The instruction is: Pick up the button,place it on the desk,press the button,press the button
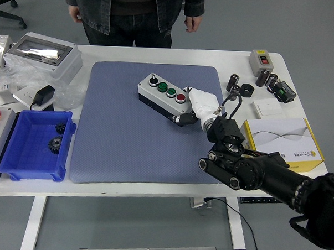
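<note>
Near the frame's middle, the button box (164, 96) lies on the mat (127, 140); right hand (194, 107) touches its end, fingers' closure unclear; pressing seems left.

Grey button box (161, 96), two green buttons, one red, angled on mat

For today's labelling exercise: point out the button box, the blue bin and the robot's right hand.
button box (159, 97), head view, grey top face.
blue bin (17, 142), head view, bare floor.
right hand (197, 104), head view, white back of hand.
</note>
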`<act>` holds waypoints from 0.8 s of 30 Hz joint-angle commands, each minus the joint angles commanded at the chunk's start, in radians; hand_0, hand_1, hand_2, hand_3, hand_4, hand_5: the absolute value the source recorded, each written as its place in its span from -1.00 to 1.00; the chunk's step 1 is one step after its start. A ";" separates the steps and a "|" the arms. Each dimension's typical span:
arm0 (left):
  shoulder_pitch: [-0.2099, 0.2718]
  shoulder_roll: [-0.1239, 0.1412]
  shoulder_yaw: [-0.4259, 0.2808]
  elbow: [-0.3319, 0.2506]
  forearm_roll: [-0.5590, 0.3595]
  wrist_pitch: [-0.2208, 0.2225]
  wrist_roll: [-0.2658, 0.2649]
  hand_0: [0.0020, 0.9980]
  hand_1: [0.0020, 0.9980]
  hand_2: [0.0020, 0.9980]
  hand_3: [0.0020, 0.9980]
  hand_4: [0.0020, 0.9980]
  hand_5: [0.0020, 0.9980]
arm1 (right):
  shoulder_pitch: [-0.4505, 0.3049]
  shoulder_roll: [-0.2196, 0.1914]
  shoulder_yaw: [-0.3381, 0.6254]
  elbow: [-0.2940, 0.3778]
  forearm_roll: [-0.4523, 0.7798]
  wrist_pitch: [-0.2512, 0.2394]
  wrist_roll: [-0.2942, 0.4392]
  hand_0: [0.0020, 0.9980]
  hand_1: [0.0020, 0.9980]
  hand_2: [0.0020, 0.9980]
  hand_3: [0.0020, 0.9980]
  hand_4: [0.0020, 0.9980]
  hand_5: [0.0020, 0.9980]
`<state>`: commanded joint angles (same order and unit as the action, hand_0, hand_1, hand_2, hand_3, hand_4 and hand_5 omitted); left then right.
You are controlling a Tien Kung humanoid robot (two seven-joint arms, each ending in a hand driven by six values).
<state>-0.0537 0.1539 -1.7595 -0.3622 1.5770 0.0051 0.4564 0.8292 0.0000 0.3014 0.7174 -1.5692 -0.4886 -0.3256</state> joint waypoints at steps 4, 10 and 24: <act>0.002 0.000 0.002 0.000 -0.004 0.002 -0.002 0.25 -0.02 -0.01 0.19 -0.60 -0.99 | -0.002 0.000 -0.002 -0.003 0.020 0.004 0.024 -0.62 -0.13 -0.15 0.05 0.65 -0.70; 0.007 0.000 0.004 0.000 -0.010 0.005 -0.004 0.25 -0.02 -0.02 0.19 -0.60 -0.99 | -0.006 0.000 0.000 -0.002 0.063 0.009 0.068 -0.71 -0.25 -0.31 -0.23 0.42 -0.68; 0.016 -0.005 0.007 -0.002 -0.022 0.017 -0.020 0.24 -0.02 -0.01 0.19 -0.60 -1.00 | -0.049 -0.005 0.148 0.134 0.117 0.006 0.303 -0.74 -0.37 -0.28 -0.19 -0.82 -1.00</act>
<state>-0.0376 0.1492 -1.7530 -0.3646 1.5548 0.0223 0.4368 0.7804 -0.0050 0.4498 0.8510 -1.4518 -0.4829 -0.0230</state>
